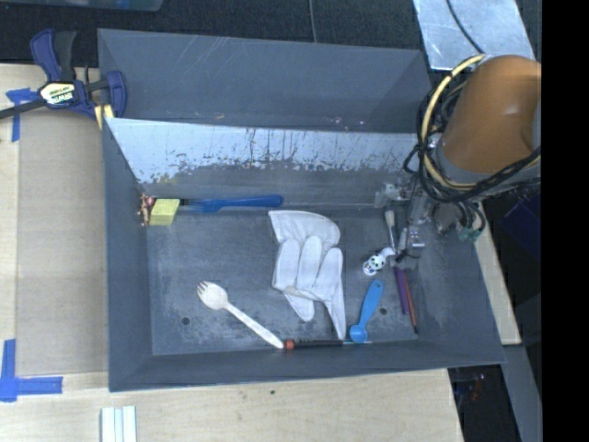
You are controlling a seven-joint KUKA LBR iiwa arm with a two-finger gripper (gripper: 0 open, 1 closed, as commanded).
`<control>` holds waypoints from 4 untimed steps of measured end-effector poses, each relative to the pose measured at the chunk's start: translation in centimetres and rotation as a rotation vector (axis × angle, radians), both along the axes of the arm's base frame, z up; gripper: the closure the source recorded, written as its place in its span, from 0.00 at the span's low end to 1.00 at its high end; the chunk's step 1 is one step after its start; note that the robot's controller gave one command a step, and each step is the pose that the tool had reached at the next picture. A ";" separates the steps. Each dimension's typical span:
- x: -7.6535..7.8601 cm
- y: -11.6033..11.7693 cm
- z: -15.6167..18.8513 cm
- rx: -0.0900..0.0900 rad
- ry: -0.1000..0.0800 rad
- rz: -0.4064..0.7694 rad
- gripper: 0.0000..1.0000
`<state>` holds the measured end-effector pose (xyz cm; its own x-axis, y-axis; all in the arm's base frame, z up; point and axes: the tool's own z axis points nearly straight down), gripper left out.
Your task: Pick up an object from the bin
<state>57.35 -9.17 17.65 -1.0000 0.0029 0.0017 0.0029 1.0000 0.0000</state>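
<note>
Hand: I saw the hand (405, 247) low in the right part of the bin (129, 274), beneath the orange wrist cover (492, 109). I could not tell whether it was apart or together, and nothing showed held in it.
Nearest thing: a small white piece with black spots (373, 265) lay on the floor just beside the hand's tip, on the side toward the bin's middle. I judged it the likeliest pick.
Also close: a dark red pencil (406, 300) ran from just under the hand toward the front wall, and a blue-handled spoon (367, 309) lay near it.
Further out: a white glove (306, 261) lay mid-bin, a white plastic fork (235, 311) front-left, and a blue brush with a yellow head (212, 207) along the back wall.
Risk: the spotted piece looked small and round enough to skid away under a slightly off-centre close. The hand might also have nipped the pencil instead, or pressed against the nearby right wall.
</note>
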 end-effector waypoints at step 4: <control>-3.7 -1.0 -7.7 0.006 0.004 0.884 0.00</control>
<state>53.68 -10.17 9.95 -0.6366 -0.7712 0.0025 -0.7712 0.6366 0.0067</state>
